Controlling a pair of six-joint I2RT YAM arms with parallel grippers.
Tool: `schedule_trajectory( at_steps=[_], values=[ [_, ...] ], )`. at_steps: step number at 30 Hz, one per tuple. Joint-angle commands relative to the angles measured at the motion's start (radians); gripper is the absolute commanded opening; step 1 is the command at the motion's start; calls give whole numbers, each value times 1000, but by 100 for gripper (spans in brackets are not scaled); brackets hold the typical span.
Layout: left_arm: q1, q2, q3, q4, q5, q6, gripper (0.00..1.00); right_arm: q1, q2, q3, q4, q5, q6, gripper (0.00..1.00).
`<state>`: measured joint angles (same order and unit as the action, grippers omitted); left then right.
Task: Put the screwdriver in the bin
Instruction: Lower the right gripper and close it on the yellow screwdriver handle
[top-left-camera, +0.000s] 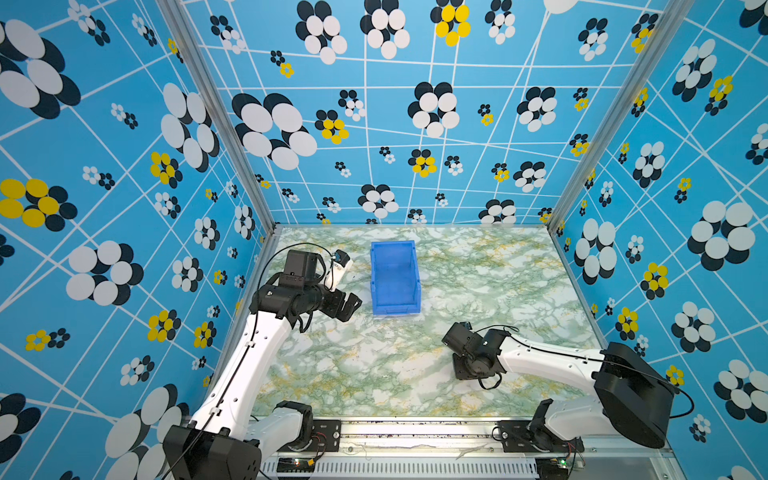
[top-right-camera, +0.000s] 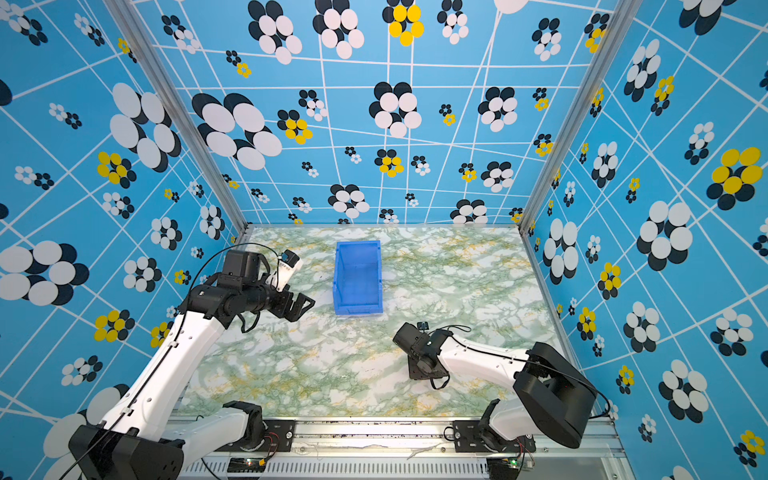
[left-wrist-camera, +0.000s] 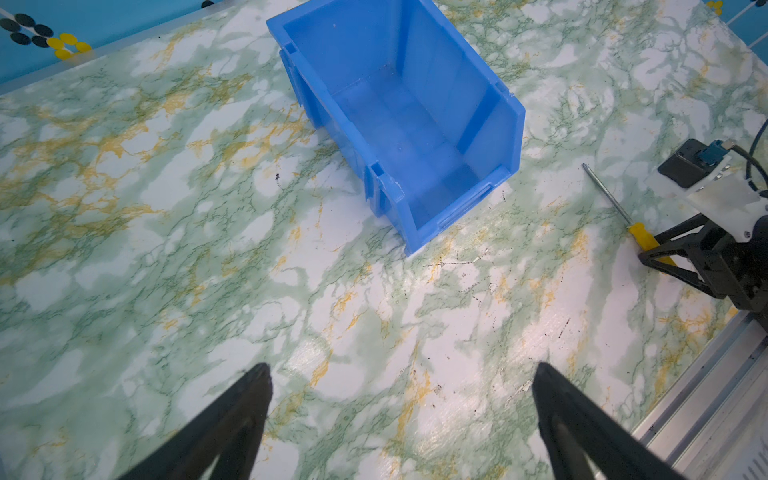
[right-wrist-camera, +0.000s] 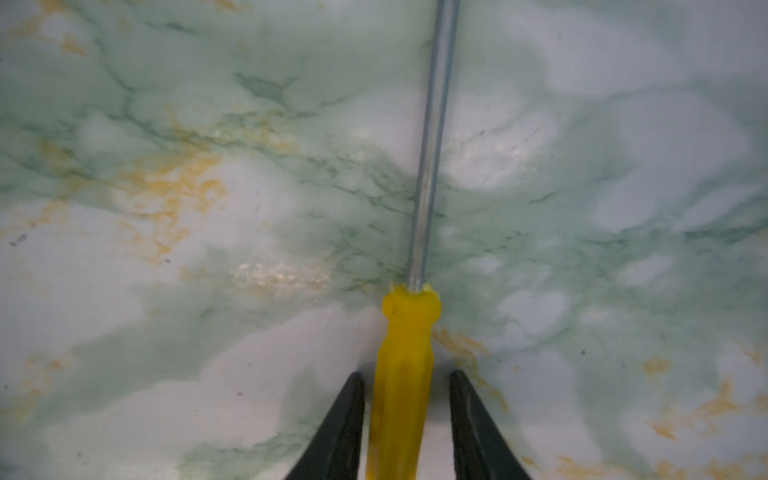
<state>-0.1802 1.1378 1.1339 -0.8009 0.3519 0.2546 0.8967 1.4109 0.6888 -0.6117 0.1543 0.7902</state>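
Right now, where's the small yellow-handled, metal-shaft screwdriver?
The screwdriver lies flat on the marble-patterned table, robot's right side, just off the blue plastic bin's low front lip, handle between the right gripper's fingers.

**Site type:** robotics test cell, laboratory bench scale.

**Evidence:**
- 3 enclosure walls (top-left-camera: 395, 124), papered in a printed blue pattern of white lines and black, white and yellow dots.
- Aluminium corner posts (top-left-camera: 219, 116) framing the walls.
- Tabletop (top-left-camera: 374, 365) covered in green-and-yellow marble print, speckled with dark scuffs in the left wrist view.
- Left arm (top-left-camera: 245, 365) and right arm (top-left-camera: 548, 361), white with black joints, fixed by black base plates (top-left-camera: 326, 434) to a metal rail (top-left-camera: 415, 432) along the front edge.
- Slotted cable duct (top-left-camera: 395, 469) below the rail.
- Exposed circuit board (top-left-camera: 562, 462) with a lit green lamp.

**Props:** 1 blue plastic bin (top-left-camera: 394, 282).
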Motion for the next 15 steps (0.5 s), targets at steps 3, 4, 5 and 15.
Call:
schedule_trajectory(
  at_steps=[3, 4, 5, 15],
  values=[
    [-15, 16, 13, -6, 20, -15, 99, 11, 30, -2, 20, -12, 18, 32],
    [-17, 18, 14, -7, 21, -15, 99, 10, 33, -4, 24, -12, 18, 30],
    [-18, 20, 16, -7, 20, -15, 99, 10, 34, -10, 29, -13, 19, 28],
    [-27, 26, 27, -7, -8, 0, 99, 10, 22, -28, 42, -12, 12, 13]
  ],
)
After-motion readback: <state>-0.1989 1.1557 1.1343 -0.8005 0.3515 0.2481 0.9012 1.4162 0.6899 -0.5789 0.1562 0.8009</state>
